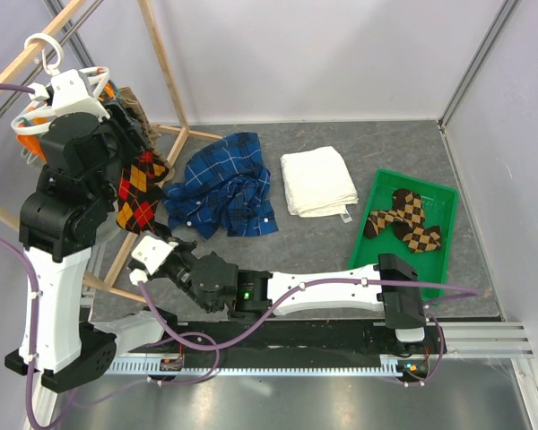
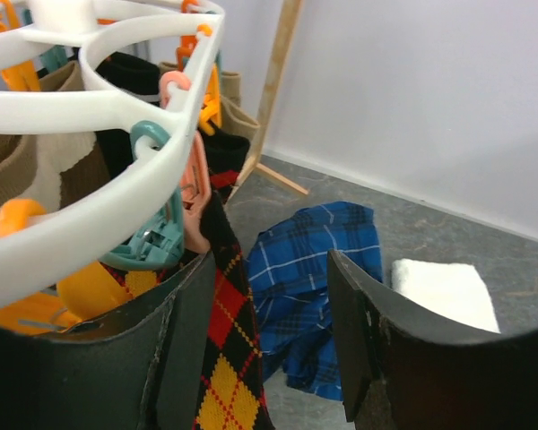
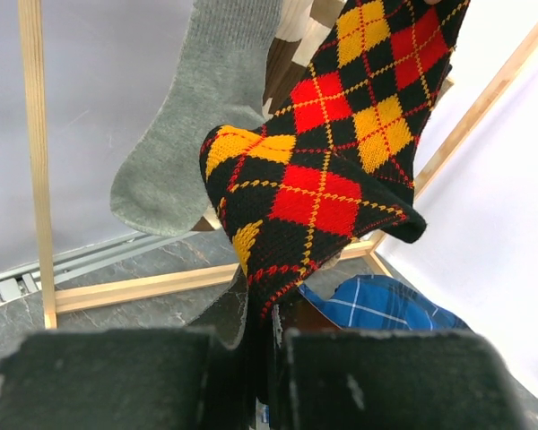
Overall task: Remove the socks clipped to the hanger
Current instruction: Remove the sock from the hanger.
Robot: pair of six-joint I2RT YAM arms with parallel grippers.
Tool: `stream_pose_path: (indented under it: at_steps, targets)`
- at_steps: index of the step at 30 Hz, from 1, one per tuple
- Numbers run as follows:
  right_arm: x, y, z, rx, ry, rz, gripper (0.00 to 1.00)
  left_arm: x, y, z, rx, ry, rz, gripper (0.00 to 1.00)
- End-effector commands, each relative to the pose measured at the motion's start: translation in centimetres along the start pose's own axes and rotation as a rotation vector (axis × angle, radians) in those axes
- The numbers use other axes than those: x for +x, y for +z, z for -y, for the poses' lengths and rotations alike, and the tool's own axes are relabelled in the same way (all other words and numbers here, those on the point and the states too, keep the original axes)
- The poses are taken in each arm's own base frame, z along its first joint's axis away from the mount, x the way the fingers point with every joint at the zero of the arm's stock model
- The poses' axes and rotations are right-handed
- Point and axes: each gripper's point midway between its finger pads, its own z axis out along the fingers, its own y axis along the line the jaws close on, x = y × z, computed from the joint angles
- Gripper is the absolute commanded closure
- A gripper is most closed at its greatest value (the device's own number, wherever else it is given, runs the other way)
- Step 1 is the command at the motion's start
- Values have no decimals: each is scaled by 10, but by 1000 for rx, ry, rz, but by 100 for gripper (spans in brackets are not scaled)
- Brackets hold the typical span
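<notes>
Sock, black-red-yellow argyle (image 3: 341,179), pinched in my closed right gripper (image 3: 260,358), left gripper (image 2: 267,269) spread by white round plastic hanger (image 2: 117,206): if I pull, clamped salmon peg (image 2: 195,184) may drag hanger.

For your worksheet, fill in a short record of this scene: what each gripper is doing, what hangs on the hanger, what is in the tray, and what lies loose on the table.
left gripper: open, beside the clips of the hanger
right gripper: shut on the lower end of the argyle sock
on hanger: argyle sock, grey sock, others partly hidden
green tray: two brown checkered socks
table: blue plaid shirt, white towel
</notes>
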Motion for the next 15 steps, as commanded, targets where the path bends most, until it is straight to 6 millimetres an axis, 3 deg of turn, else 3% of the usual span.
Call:
stream_pose_path:
  at_steps: [1,7,15]
  targets:
    - [-24,-2,17,41,76,53,100,-14,7,-20,-131,21,78,40]
    - [-23,-3,16,35,83,51,100,-15,17,-29,-216,88,85,40]
    - [-26,-2,12,18,87,63,100,-24,15,-42,-296,141,109,40]
